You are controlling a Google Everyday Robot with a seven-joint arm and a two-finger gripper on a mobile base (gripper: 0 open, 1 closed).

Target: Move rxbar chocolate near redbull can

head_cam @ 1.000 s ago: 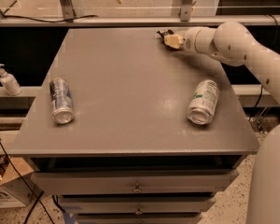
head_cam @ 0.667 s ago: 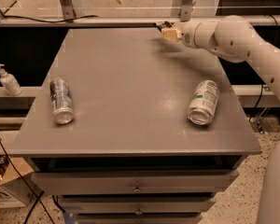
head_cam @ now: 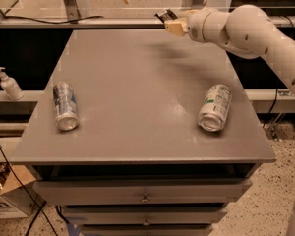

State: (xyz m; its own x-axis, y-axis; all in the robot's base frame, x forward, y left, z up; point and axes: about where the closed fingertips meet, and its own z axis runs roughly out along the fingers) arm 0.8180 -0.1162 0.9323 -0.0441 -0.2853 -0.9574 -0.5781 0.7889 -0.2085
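Observation:
My gripper (head_cam: pixel 169 22) is above the far edge of the grey table (head_cam: pixel 142 87), right of its middle, shut on the rxbar chocolate (head_cam: pixel 164 16), a small dark bar held clear of the tabletop and sticking out to the left of the fingers. The redbull can (head_cam: pixel 65 105), silver with blue patches, lies on its side near the table's left edge, its shiny end facing the front. The bar is far from it, across the table.
A silver-white can with green print (head_cam: pixel 215 107) lies on its side near the right front. A white pump bottle (head_cam: pixel 9 84) stands on a shelf to the left. Drawers (head_cam: pixel 145 194) are below the tabletop. A rail (head_cam: pixel 88 22) runs behind.
The gripper has lifted the bar off the table's far right part and moved it left and further back.

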